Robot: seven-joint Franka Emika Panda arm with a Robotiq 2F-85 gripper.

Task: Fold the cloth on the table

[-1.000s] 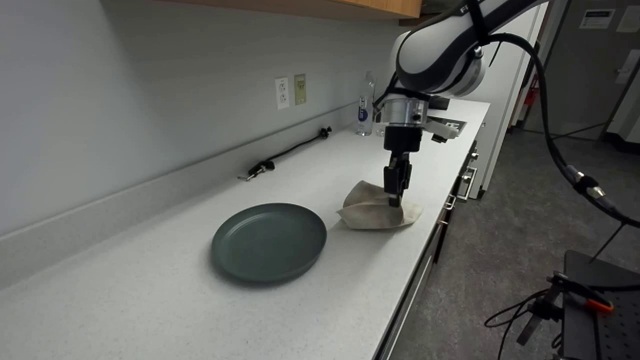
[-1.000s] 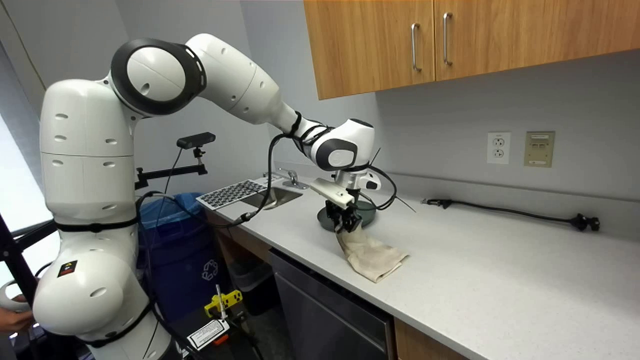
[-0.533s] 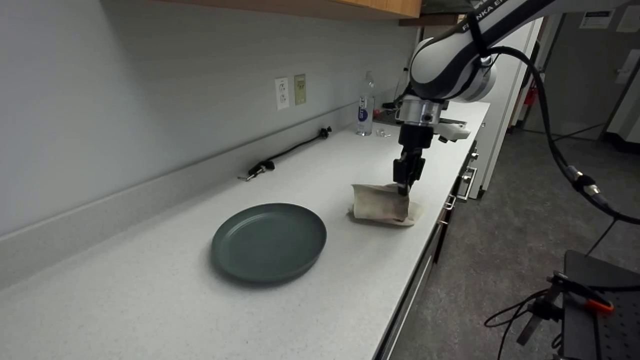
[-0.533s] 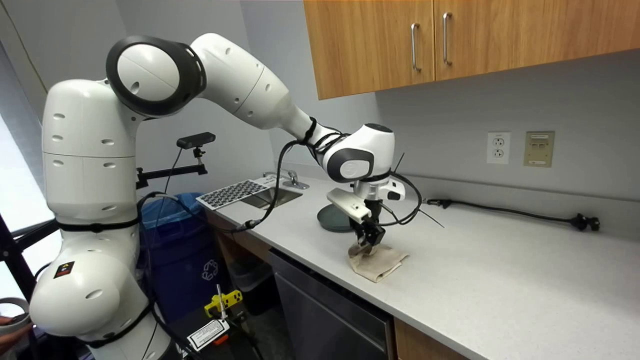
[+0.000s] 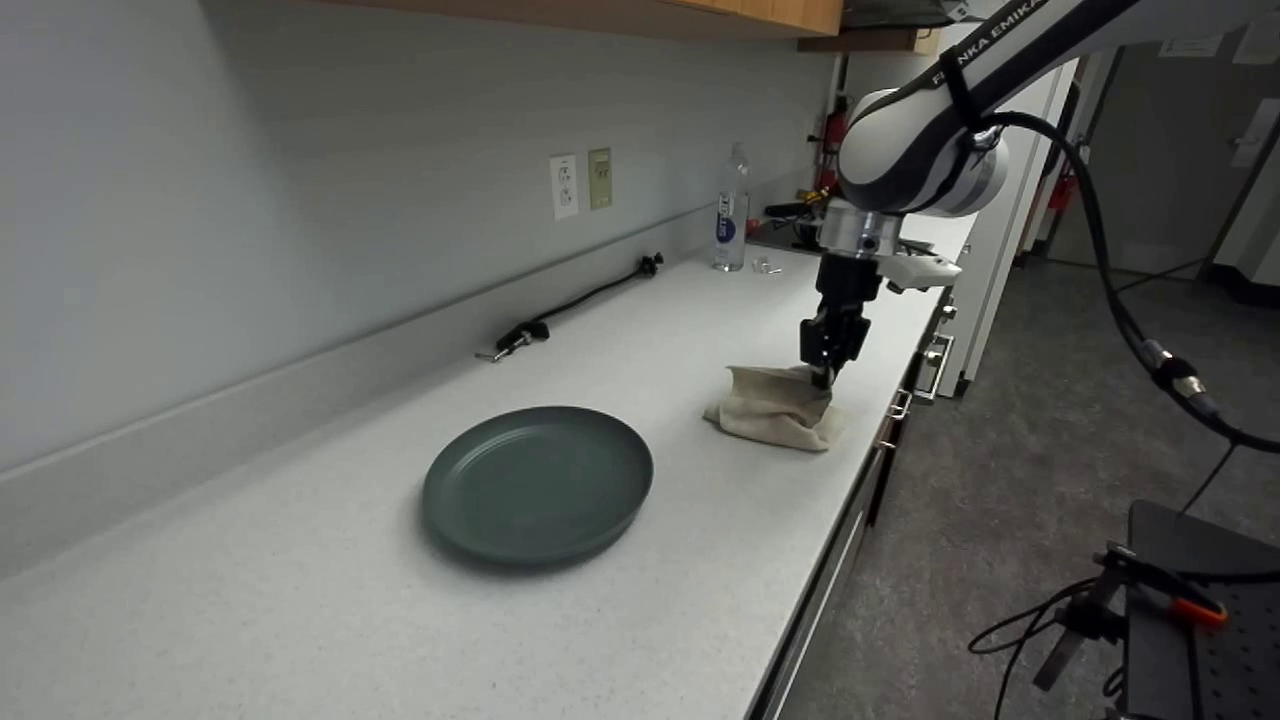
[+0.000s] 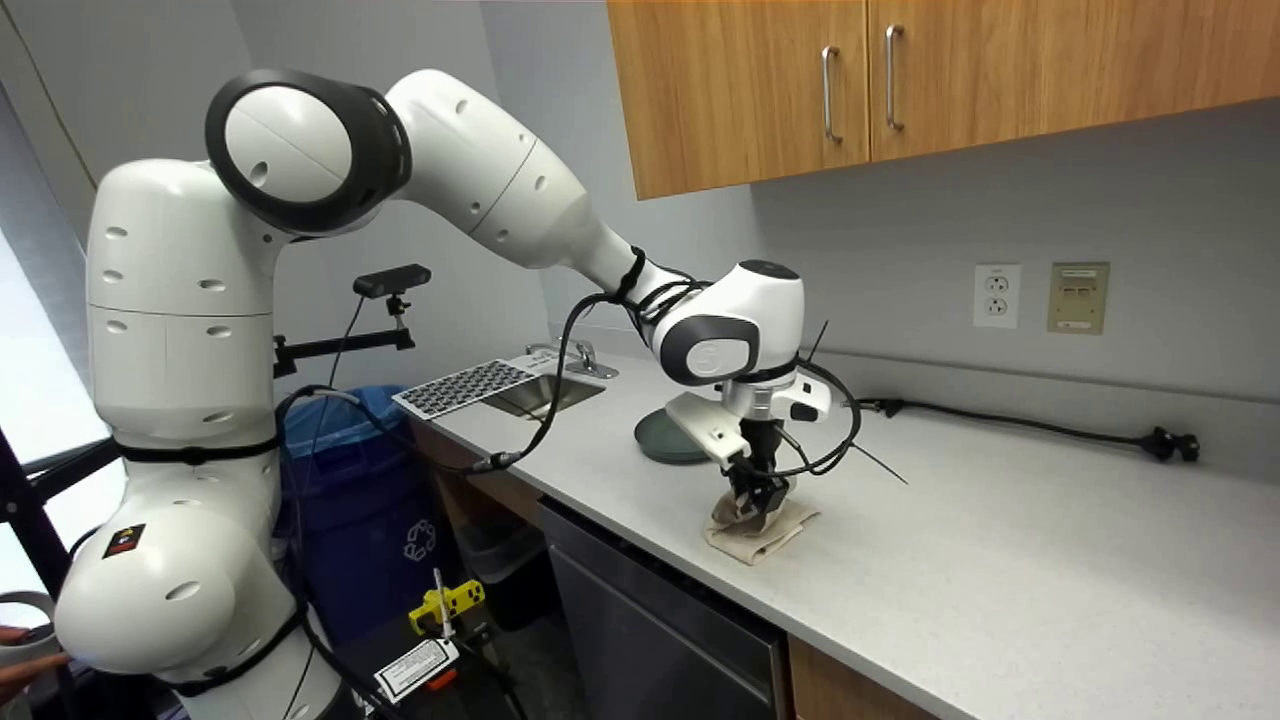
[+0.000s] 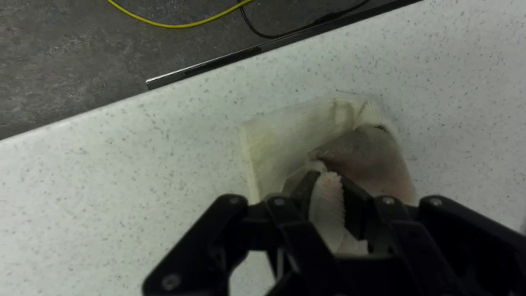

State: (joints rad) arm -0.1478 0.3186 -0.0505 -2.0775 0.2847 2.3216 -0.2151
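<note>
The beige cloth [image 5: 772,412] lies on the white counter near its front edge, part of it flat and part raised and folded over on itself. It also shows in an exterior view [image 6: 748,545] and in the wrist view [image 7: 283,142]. My black gripper [image 5: 822,378] points down over the cloth, low above the counter, as an exterior view [image 6: 762,503] also shows. In the wrist view, the gripper [image 7: 326,176] has a bunched strip of cloth pinched between its fingers. The folded-over flap curves up beside the fingers. The part of the cloth under the gripper is hidden.
A dark green plate [image 5: 538,485] lies on the counter beside the cloth. A black cable with clamp ends [image 5: 580,303] lies along the wall. A clear bottle [image 5: 731,215] stands farther back. A sink [image 6: 545,395] and wooden cabinets [image 6: 950,80] flank the counter.
My gripper has moved away from the plate, carrying the held part of the cloth over the rest and lower. The cloth, stretched toward the plate before, is now bent over itself.
</note>
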